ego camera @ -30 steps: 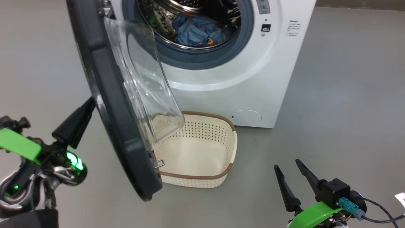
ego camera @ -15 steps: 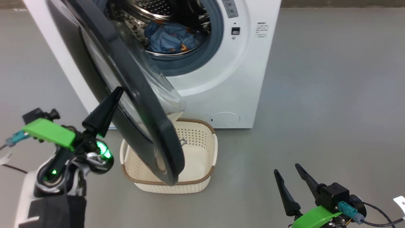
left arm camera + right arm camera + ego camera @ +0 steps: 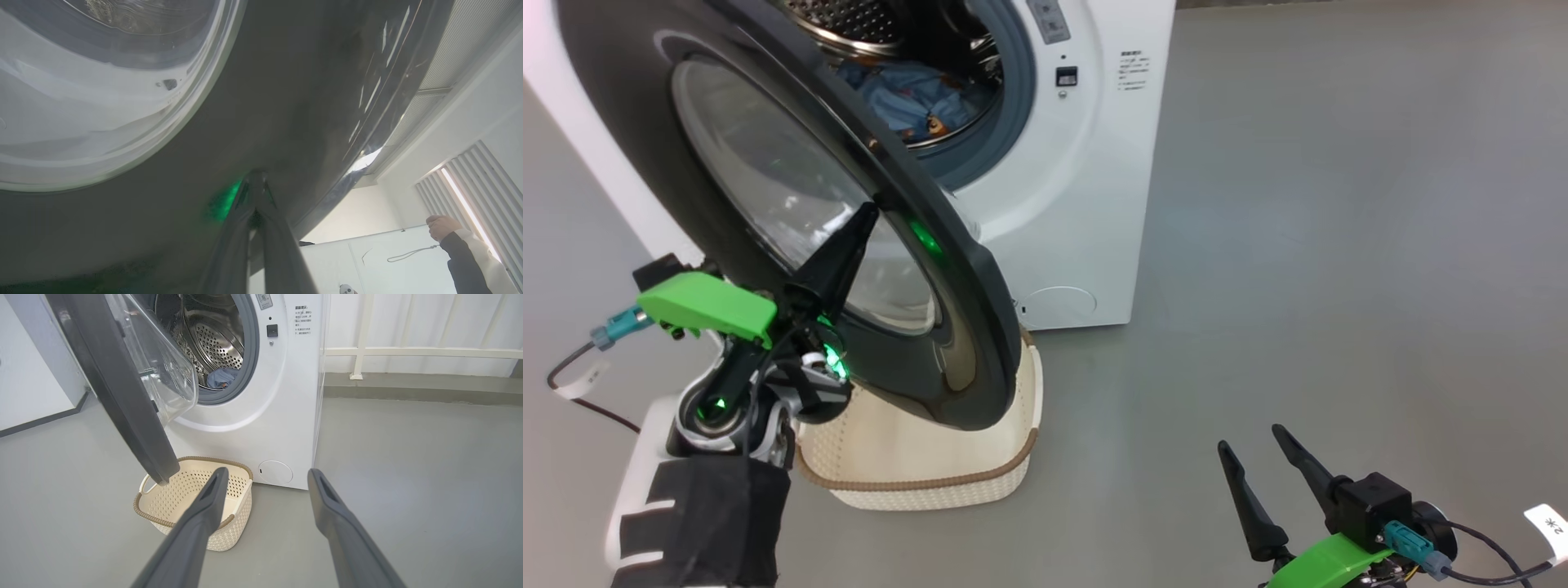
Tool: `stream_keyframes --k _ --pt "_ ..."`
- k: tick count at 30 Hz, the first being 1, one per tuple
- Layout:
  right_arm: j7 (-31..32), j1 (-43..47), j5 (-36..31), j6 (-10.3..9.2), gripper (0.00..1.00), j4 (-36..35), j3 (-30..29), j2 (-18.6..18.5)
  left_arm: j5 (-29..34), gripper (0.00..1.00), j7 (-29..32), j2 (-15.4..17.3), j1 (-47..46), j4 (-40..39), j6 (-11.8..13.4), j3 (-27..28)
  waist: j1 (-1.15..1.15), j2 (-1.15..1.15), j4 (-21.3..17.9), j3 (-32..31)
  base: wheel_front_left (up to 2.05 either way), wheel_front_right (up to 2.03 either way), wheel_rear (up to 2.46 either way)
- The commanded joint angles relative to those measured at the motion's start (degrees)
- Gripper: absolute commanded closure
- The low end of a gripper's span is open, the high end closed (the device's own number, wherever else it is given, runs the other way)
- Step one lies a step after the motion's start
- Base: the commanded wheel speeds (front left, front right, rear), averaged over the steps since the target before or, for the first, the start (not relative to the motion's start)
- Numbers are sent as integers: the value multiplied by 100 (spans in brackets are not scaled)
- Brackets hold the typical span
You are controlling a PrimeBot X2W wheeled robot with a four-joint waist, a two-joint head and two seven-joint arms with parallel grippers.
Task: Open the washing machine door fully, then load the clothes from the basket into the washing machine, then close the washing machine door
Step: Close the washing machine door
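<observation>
The glossy black washing machine door (image 3: pixel 768 188) stands partly swung toward the white washing machine (image 3: pixel 1086 163). My left gripper (image 3: pixel 864 214) is shut, its tips pressed against the door's outer face; the left wrist view shows the closed tips (image 3: pixel 255 177) on the dark rim beside the glass window (image 3: pixel 102 94). Light blue clothes (image 3: pixel 915 94) lie inside the steel drum, also seen as clothes (image 3: pixel 222 377). The cream basket (image 3: pixel 931 457) sits on the floor under the door; the basket (image 3: pixel 192 498) holds nothing. My right gripper (image 3: pixel 1258 457) hangs open at the lower right, apart from everything.
Grey floor (image 3: pixel 1339 245) spreads wide to the right of the machine. A white railing (image 3: pixel 408 351) and wall run behind it. A person's hand and dark sleeve (image 3: pixel 453 241) show in the left wrist view at the lower right.
The door has swung further toward the machine with my shut left gripper pushing on its outer face. The head camera has turned, shifting the whole scene left. The right gripper has moved a little.
</observation>
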Motion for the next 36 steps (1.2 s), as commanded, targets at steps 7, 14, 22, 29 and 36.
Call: stream_keyframes --k 7,14,22,29,36 --pt "-28 -67 6 14 0 -101 135 24 -143 100 -507 95 -542 300 -56 -176 0 0 -323 -82 0 0 0" --pt "-28 -91 14 14 0 -82 187 24 -75 100 -1011 95 -802 709 -57 -404 0 0 -510 -98 0 0 0" --pt "-28 -59 14 14 0 -77 173 0 -223 100 -1555 95 -994 1027 -58 -742 0 0 -570 -120 0 0 0" --pt "-28 -80 22 14 0 -86 177 4 -228 100 -1850 95 -1020 1045 -58 -1055 0 0 -589 -129 0 0 0" --pt "-28 -23 34 14 0 -125 72 13 128 100 -1967 135 -858 859 -58 -1114 0 0 -484 -107 0 0 0"
